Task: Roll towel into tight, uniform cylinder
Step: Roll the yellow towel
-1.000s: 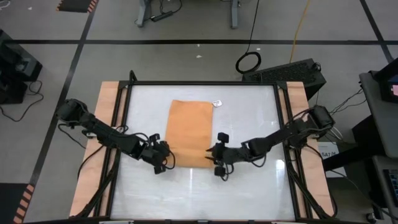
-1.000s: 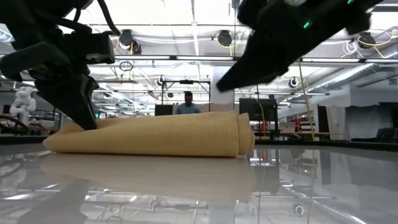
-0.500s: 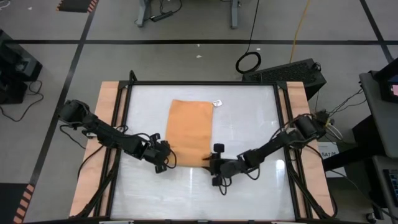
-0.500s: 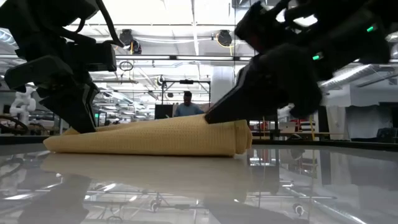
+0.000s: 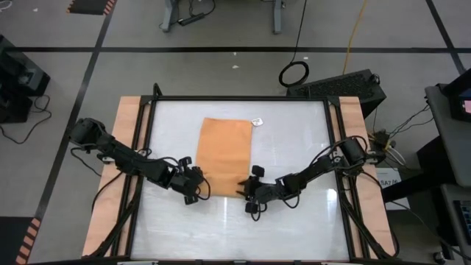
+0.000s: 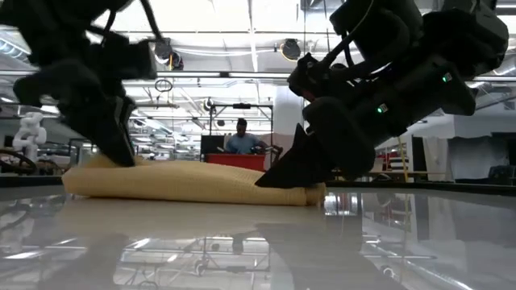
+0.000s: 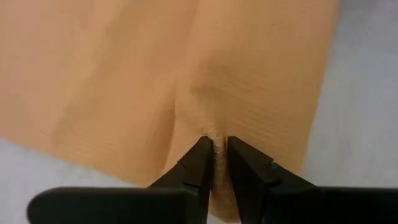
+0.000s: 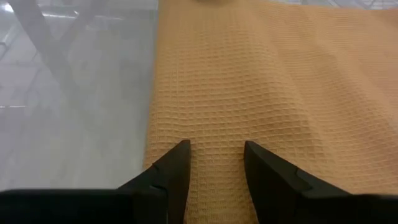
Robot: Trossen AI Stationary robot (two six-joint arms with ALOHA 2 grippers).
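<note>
1. Towel [image 5: 224, 154] lies on the glass table [image 5: 294, 221], roughly mid-table, long side running away from me; small white tag [image 5: 257, 122] sits at its far right corner

2. L gripper [image 5: 197, 190] is at the towel's near left corner. From the left wrist view its fingers are nearly together w/ a pinch of cloth between them, so I read it as clamped on the towel edge

3. R gripper [image 5: 243, 190] is at the near right corner. Right wrist view shows the fingers apart, narrow-ish gap, tips lying on top of the weave w/ nothing pinched that I can see – not gripping yet, imo

4. Low view: near edge looks humped up a bit, thicker at the left end, like a first fold or partial turn. Can't tell how many layers

5. Progress: early. Most of the towel's length is flat and unrolled in the high view. No cylinder yet

6. Left to do, as I judge it: get R side gripped, then turn both corners over evenly and keep rolling toward the tag end, tight & uniform
</note>
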